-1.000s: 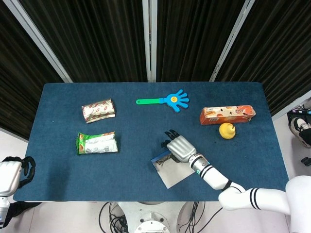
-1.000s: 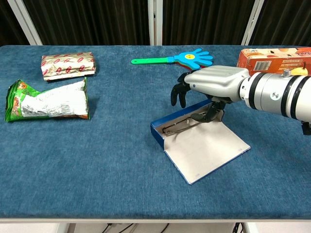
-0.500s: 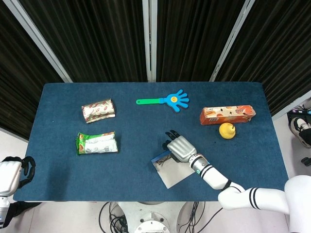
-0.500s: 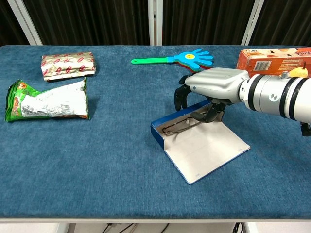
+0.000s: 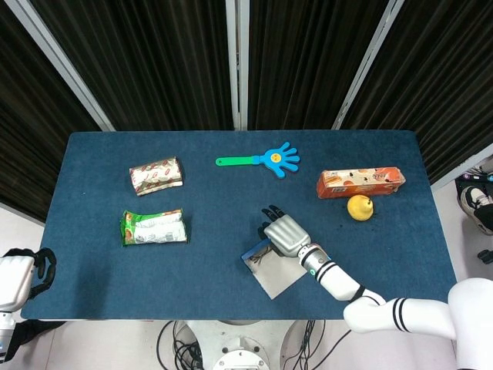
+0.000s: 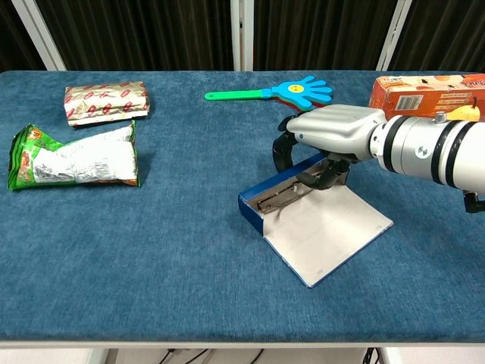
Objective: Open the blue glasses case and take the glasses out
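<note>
Lying open near the front-middle of the tabletop, the blue glasses case is the landmark: a flat pale-grey lid panel spread on the cloth and a shallow blue trough behind it, with the thin dark frame of the glasses still resting inside. Far left of the case, at the tabletop's near-left corner and off its edge, the left hand hangs white and grey, dark fingers curled in around nothing. Left of the case lie two crinkled foil snack bags: a green-and-silver bag and, further back, a red-patterned silver bag. Behind the case sits a flat plastic hand-shaped clapper, blue palm on a green handle. Directly over the case's trough, the right hand, smooth silver shell with black fingers, curls down over the rear wall of the case; whether it grips the glasses cannot be told. Right of the case stand an orange cardboard box and a round yellow fruit. Deep-blue, carpet-like fabric covers the tabletop; black pleated curtains with pale metal uprights close the room behind.
</note>
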You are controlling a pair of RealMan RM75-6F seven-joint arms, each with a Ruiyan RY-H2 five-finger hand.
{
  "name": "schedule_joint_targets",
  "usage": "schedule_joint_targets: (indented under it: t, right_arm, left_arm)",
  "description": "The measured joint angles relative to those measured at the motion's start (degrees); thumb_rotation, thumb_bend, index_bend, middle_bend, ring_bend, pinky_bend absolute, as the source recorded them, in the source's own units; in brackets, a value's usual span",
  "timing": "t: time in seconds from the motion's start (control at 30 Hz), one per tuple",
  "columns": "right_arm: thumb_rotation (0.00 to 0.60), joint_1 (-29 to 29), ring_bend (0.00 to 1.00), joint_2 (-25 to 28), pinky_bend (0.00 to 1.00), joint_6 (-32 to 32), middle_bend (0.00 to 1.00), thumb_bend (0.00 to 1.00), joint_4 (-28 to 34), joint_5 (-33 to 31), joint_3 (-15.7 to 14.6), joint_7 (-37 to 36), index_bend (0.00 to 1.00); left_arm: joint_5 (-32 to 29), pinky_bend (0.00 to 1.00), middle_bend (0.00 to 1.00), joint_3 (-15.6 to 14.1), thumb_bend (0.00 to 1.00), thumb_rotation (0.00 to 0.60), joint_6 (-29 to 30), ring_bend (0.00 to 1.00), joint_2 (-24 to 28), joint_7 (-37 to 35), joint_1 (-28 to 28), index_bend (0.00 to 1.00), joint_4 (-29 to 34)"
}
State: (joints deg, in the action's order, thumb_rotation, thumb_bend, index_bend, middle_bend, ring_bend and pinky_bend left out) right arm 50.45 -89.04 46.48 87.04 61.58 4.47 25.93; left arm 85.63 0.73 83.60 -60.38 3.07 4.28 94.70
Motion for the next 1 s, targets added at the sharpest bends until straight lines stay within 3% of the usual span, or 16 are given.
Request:
schedule_joint_targets:
  t: [0.23, 0.47, 0.77, 1.0]
  right_arm:
    - [0.600, -0.1, 0.06, -1.4, 0.00, 1.6, 0.37, 0.48, -1.2, -0.3, 0.7, 0.4, 0.60]
    - [0.600, 0.1, 0.07, -5.4, 0.00, 5.2, 0.38, 0.50, -5.1, -0.6, 3.4, 0.4, 0.65]
    - [0.600, 0.0, 0.07, -14.3, 0.00, 12.2, 0.38, 0.50, -18.1, 3.5, 5.1, 0.1, 0.67]
    - [0.600, -0.9, 0.08, -21.3, 0.00, 20.7, 0.38, 0.50, -30.5, 12.2, 4.5, -5.3, 0.67]
  left_arm:
    - [0.0, 0.42, 0.71, 0.0, 0.36, 0.600, 0.0, 0.55, 0.0, 0.1, 0.0, 0.68, 0.0]
    - [0.0, 0.42, 0.71, 0.0, 0.36, 0.600, 0.0, 0.55, 0.0, 0.1, 0.0, 0.68, 0.0]
    - [0.0, 0.42, 0.71, -0.1, 0.36, 0.600, -0.2, 0.55, 0.2, -0.4, 0.1, 0.68, 0.1]
    - [0.0, 0.42, 0.71, -0.1, 0.36, 0.600, -0.4, 0.55, 0.3, -0.6, 0.1, 0.68, 0.1]
